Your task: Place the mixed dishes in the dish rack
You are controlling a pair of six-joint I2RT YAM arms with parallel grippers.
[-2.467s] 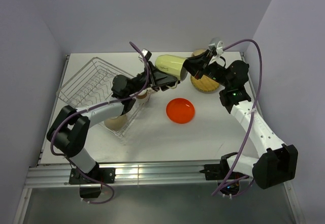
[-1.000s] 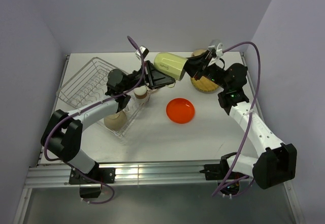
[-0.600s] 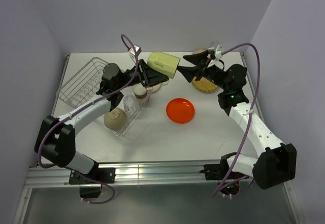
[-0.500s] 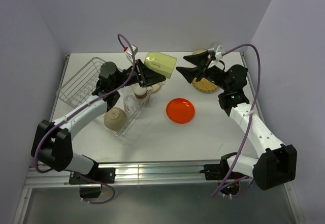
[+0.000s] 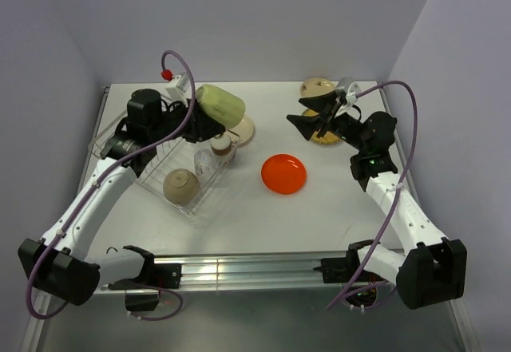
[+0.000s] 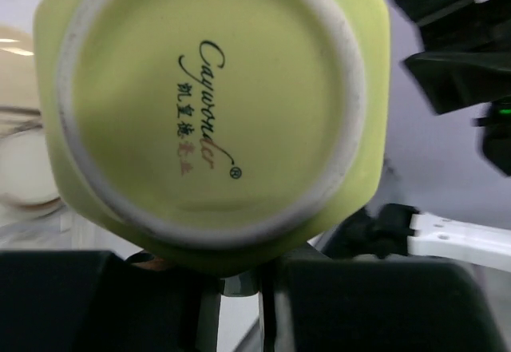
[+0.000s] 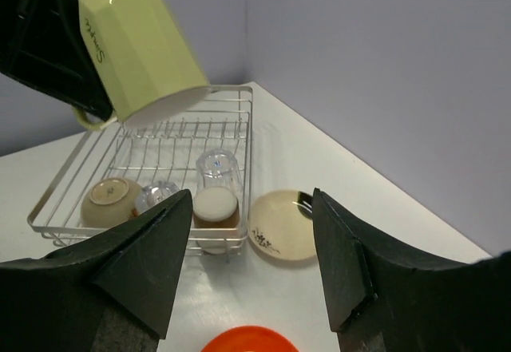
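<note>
The pale yellow mug (image 5: 221,104) had changed hands. A short while before, the right gripper (image 5: 306,106) had held it up in the air, over the middle of the far part of the table. Then the left gripper (image 5: 198,122) took hold of it, and the right one let go. Now the right fingers stood wide apart with nothing between them, hanging over the tan plate (image 5: 326,137) on the far right.

The left fingers were squeezed on the mug, down by its handle. The left arm had swung it to the left. The mug hung in the air, tipped on its side, just over the far right end of the dish rack (image 5: 156,164). It was not touching the rack yet.

In the rack sat a tan bowl (image 5: 181,184) and a clear glass (image 5: 204,160). The orange plate (image 5: 283,173) and a cream plate (image 5: 243,131) were outside it on the table.

So the pass had worked. The mug looked ready to go down into the rack next.
</note>
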